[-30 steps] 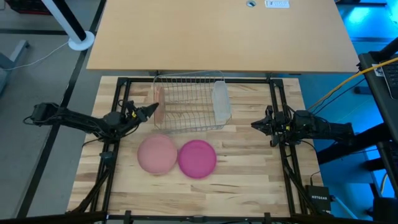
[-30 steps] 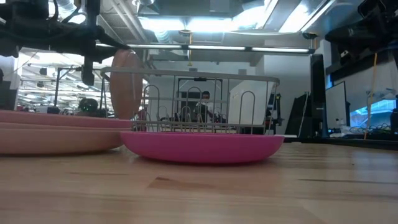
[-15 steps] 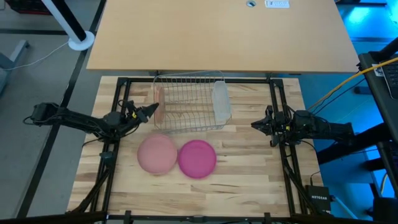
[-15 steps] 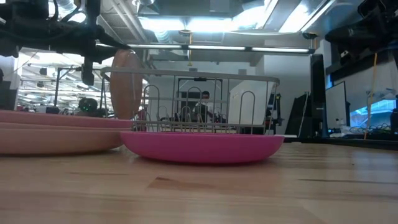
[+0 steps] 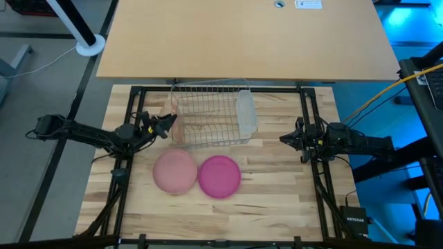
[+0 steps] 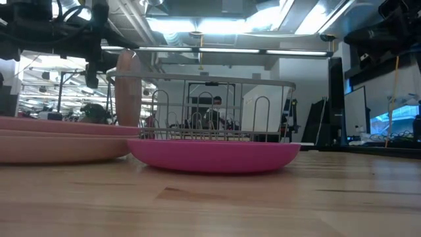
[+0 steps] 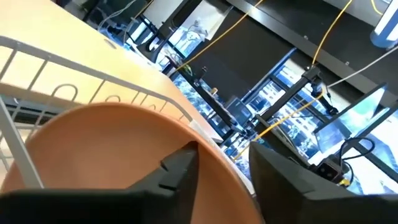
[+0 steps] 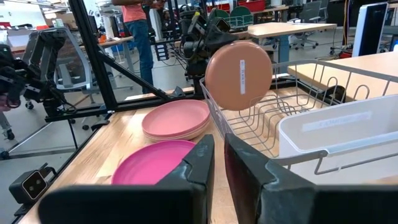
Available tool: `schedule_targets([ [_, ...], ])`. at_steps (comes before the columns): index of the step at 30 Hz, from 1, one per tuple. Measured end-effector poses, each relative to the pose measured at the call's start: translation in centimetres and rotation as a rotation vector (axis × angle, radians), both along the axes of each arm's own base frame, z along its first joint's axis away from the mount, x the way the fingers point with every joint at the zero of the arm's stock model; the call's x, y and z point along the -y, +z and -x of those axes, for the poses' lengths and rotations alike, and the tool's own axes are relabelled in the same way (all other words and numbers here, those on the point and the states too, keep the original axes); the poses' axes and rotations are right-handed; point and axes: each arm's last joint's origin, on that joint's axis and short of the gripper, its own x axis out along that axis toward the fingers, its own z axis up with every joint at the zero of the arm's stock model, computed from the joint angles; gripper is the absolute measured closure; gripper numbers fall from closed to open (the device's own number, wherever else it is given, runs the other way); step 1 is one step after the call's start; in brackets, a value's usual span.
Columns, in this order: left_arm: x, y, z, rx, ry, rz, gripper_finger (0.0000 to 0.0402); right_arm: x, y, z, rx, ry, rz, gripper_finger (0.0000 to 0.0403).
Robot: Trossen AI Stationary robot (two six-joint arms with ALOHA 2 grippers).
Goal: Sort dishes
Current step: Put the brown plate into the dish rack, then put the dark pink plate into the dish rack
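A tan-orange plate [image 8: 238,74] stands on edge at the left end of the wire rack [image 5: 211,114], its lower rim down among the wires. My left gripper [image 5: 169,119] is open at the plate's left rim [image 7: 211,155], one finger on either side of it. A pale pink plate [image 5: 174,171] and a magenta plate [image 5: 219,176] lie flat side by side on the table, near of the rack. My right gripper [image 5: 282,138] is shut on nothing at the table's right, level with the rack's near edge. My left gripper comes level from the table's left, its open fingers [image 7: 180,168] straddling the tan-orange plate's rim. A gap shows between the rim and one finger. The other finger stands in front of the plate's face; whether it touches, I cannot tell.
A white rectangular bin sits in the rack's right end. Black frame rails [image 5: 313,138] run along the table's left and right sides. People stand in the room beyond the table [image 8: 134,25]. Bare wood [image 5: 208,214] lies near of the two flat plates.
My left gripper has opened and let go of the tan-orange plate. The plate has tipped from a slant to stand more upright in the rack's left end. The right arm has kept still.
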Motion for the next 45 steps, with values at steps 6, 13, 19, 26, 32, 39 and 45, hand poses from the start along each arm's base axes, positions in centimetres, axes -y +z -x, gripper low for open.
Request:
schedule_targets([
  [6, -0.2, 0.1, 0.2, -0.075, 0.096, -0.080, 0.0238, 0.0, 0.0, 0.0, 0.000, 0.000, 0.000, 0.0358],
  [13, -0.5, 0.0, 0.5, -0.174, 0.252, -0.135, 0.0238, 0.0, 0.0, 0.0, 0.000, 0.000, 0.000, 0.0358],
  [19, -0.5, -0.4, 0.5, -0.202, 0.248, -0.124, 0.0238, 0.0, 0.0, 0.0, -0.001, 0.000, 0.000, 0.0358],
  [26, -0.4, -1.9, 0.4, -0.314, 0.226, -0.075, 0.0237, 0.0, 0.0, 0.0, -0.001, 0.000, 0.000, 0.0358],
  [32, -0.4, -2.1, 0.4, -0.390, 0.232, -0.138, 0.0237, 0.0, -0.1, 0.0, -0.010, 0.000, 0.000, 0.0358],
  [39, -0.4, -2.1, 0.4, -0.354, 0.204, -0.103, 0.0237, 0.0, -0.5, 0.0, -0.048, 0.000, 0.000, 0.0358],
  [45, 0.2, -1.8, 0.4, -0.315, 0.148, -0.101, 0.0237, 0.0, -0.8, 0.1, -0.087, 0.001, 0.000, 0.0358],
])
